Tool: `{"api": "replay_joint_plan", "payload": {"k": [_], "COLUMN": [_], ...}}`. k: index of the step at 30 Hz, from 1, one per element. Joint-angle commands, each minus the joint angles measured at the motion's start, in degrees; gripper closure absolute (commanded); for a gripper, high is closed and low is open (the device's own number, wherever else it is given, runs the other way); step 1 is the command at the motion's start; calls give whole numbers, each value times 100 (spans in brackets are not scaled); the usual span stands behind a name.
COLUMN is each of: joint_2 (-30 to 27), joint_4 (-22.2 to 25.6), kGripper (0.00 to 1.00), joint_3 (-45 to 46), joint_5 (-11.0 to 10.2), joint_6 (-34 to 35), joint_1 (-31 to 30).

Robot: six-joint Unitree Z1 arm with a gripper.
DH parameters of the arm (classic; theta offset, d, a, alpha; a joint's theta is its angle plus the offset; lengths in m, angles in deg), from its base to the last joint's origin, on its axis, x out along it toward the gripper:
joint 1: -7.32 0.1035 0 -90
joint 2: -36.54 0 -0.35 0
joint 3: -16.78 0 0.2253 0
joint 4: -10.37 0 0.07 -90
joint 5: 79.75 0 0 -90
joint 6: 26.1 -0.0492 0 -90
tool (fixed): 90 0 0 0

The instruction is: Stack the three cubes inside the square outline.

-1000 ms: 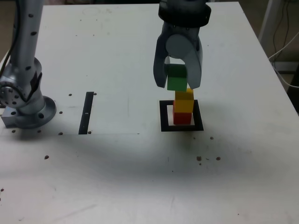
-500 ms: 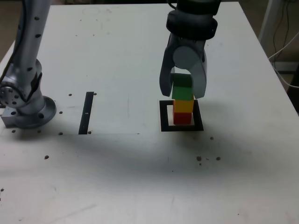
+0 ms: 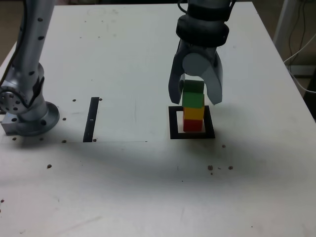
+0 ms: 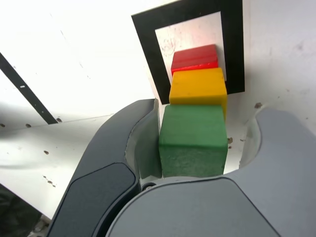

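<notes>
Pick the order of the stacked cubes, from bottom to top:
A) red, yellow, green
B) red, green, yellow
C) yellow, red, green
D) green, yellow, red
A: the exterior view shows the red cube lowest, inside the square outline, the yellow cube above it and the green cube on top.

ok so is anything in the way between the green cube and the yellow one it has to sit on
Nothing visible stands between them: the green cube sits directly above the yellow cube, over the red one. The open gripper flanks the green cube from the sides.
</notes>
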Motion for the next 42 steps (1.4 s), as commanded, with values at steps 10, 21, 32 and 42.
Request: {"api": "replay_joint_plan", "payload": {"k": [10, 21, 32, 42], "joint_2": [-519, -1637, -2405, -2854], "joint_4": [18, 79, -215, -1445], "kGripper": [0, 0, 0, 0], "joint_3": [231, 1240, 2972, 4843], "joint_5": [-238, -615, -789, -599], "joint_6": [20, 182, 401, 492], "joint_1": [16, 16, 37, 111]}}
